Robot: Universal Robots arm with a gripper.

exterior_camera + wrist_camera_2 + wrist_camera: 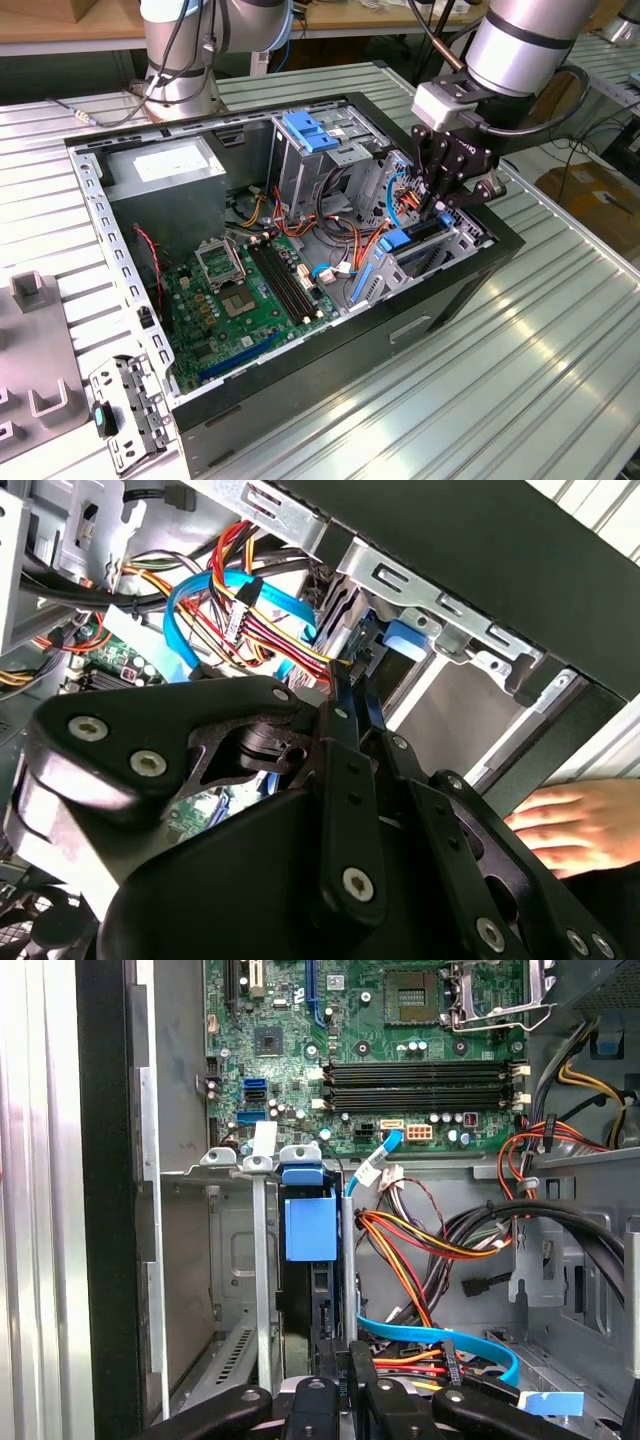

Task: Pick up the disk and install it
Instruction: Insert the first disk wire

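One hand (438, 207) | pinched shut on edge of disk (308, 1230) | disk upright in drive bay (235, 1260)

Green motherboard (350, 1020), blue-railed dark disk (310, 1228), black gripper (347, 1358)

Free room and obstructions about the drive bay of the open computer case (300, 370)
The gripper (438, 205) stands in the bay at the exterior view's right, between sheet-metal bay walls (262, 1290); the disk (310, 1230), on edge, fills one slot; orange, red and yellow wires (420, 1245) and a blue flat cable (440, 1335) crowd the space just beside the bay; a drive cage (310, 150) rises near; above the motherboard (250, 290) the case is open and unobstructed; a person's hand (580, 825) lies just outside the case wall.
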